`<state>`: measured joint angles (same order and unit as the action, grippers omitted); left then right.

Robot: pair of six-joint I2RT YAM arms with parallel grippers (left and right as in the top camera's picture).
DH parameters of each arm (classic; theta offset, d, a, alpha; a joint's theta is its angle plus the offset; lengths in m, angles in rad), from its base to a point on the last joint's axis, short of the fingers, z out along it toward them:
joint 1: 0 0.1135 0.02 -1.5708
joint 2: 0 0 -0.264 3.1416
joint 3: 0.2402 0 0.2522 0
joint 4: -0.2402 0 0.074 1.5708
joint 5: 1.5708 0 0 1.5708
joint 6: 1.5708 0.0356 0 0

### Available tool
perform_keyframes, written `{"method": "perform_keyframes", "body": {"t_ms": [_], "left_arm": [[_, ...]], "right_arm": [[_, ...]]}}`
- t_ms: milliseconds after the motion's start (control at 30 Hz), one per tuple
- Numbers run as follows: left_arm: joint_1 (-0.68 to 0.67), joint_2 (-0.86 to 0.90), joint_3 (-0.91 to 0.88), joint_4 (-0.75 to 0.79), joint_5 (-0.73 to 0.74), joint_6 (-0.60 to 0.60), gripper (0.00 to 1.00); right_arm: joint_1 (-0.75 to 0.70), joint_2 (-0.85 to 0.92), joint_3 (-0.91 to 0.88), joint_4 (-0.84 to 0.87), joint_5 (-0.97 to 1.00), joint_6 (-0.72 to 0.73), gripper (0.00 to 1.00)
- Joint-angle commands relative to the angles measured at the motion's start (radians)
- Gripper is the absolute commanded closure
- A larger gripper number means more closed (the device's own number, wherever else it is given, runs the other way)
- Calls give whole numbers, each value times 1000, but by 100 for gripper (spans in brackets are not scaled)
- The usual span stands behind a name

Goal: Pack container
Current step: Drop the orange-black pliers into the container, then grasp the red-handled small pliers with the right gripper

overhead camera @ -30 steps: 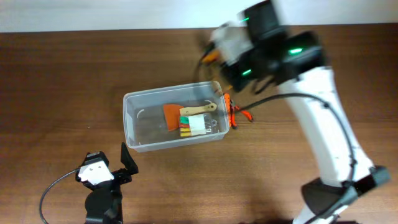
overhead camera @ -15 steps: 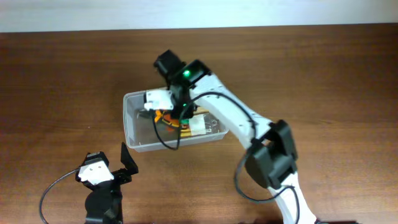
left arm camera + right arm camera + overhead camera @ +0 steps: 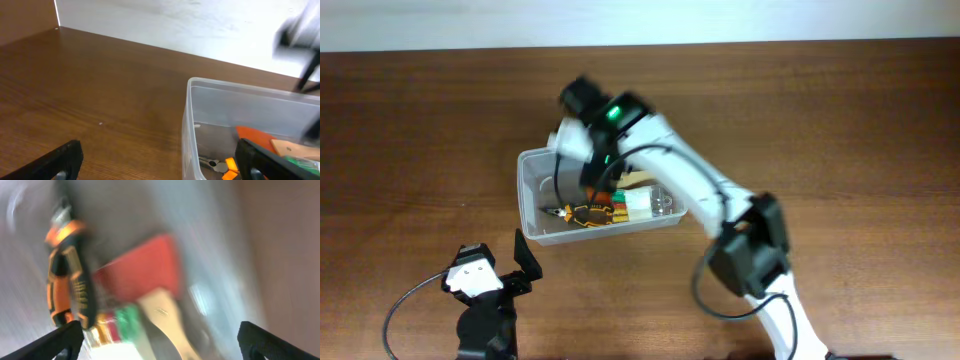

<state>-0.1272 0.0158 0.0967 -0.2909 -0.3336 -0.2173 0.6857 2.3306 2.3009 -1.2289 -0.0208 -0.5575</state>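
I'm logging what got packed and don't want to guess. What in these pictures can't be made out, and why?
Overhead: the right arm covers the container's far side; whatever lies beneath is hidden.
Right wrist: motion blur smears the orange-and-black tool and red brush; smaller items are unreadable.
Left wrist: the container runs off the right edge, and a finger of the left end effector covers part of its contents.

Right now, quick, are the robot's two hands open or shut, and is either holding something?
Left gripper: open, holding nothing.
Right gripper: open, holding nothing.
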Motion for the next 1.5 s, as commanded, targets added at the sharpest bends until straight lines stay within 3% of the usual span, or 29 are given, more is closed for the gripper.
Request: {"method": "perform_keyframes", "body": {"t_ms": [0, 100, 200, 300, 433, 567, 800, 1067, 1467], "left_arm": [[-4, -4, -4, -1, -3, 9, 1], [-4, -4, -4, -1, -3, 9, 1], [-4, -4, -4, -1, -4, 9, 1], [-4, -4, -4, -1, -3, 9, 1], [-4, -4, -4, -1, -3, 9, 1], [-4, -4, -4, -1, -3, 9, 1], [-4, -4, -4, -1, -3, 9, 1], [-4, -4, -4, -1, -3, 9, 1], [-4, -4, -4, -1, -3, 9, 1]], "right_arm": [[-141, -196, 152, -72, 41, 445, 2], [-262, -243, 192, -143, 41, 475, 1], [-406, -246, 186, -236, 40, 598, 1], [-522, -217, 113, -299, -2, 652, 14], [-594, -182, -84, -256, -91, 652, 25], [-579, -179, -323, -133, -102, 606, 27], [-545, -179, -566, 16, -102, 546, 28], [-504, -179, -627, 91, -103, 458, 31], [-421, -179, -731, 230, -99, 435, 55]]}}
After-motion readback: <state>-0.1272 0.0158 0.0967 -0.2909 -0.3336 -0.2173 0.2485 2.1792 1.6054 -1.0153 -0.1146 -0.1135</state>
